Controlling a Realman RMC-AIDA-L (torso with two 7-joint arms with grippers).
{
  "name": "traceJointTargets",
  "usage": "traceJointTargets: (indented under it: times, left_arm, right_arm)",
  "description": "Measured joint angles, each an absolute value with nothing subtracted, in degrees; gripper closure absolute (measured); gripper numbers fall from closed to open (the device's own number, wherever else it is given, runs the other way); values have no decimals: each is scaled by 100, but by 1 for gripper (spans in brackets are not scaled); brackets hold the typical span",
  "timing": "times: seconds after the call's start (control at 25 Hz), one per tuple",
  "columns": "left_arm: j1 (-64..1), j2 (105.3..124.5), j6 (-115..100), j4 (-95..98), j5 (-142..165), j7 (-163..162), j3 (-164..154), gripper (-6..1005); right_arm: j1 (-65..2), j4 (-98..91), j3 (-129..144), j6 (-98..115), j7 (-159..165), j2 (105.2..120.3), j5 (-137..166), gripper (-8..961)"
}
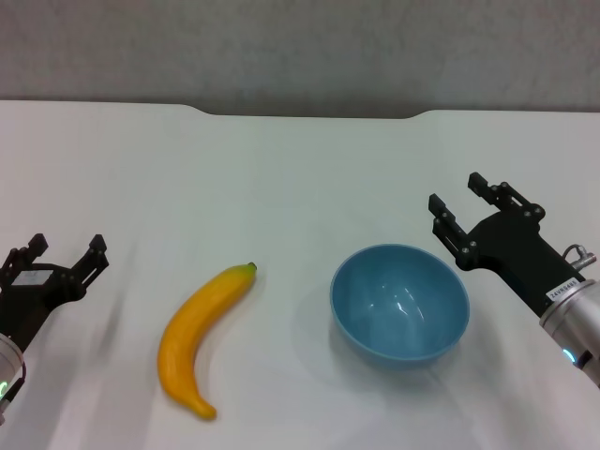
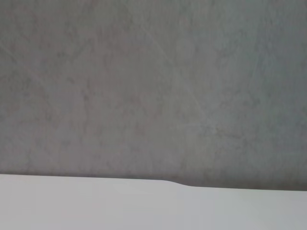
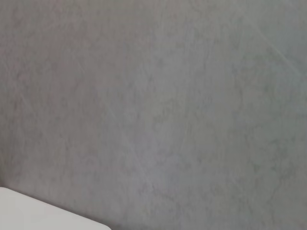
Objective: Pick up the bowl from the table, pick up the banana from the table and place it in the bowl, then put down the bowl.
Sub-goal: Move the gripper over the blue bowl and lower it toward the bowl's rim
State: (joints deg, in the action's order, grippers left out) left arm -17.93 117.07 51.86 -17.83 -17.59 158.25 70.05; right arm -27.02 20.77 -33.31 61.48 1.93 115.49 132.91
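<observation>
In the head view a light-blue bowl stands upright and empty on the white table, right of centre. A yellow-orange banana lies flat to its left, greenish stem tip pointing toward the far side. My right gripper is open and empty, just right of and behind the bowl, apart from it. My left gripper is open and empty at the left edge, well left of the banana. Both wrist views show only the grey wall and a strip of table.
The table's far edge has a notch against the grey wall. Bare tabletop lies between the objects and the far edge. The right wrist view shows a corner of the table.
</observation>
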Motion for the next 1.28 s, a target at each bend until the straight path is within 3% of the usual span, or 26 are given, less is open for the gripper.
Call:
traceJointTargets:
  times: [1.04, 1.28]
  left_arm:
    - [-1759, 11648, 5044, -2142, -1619, 15314, 6848, 117]
    - [-1234, 11291, 3359, -3849, -642, 14417, 6917, 118]
  right_arm:
    - [-2629, 2177, -3445, 6088, 224, 11552, 13217, 365]
    - [-2650, 2967, -3645, 5152, 163, 11435, 13293, 365]
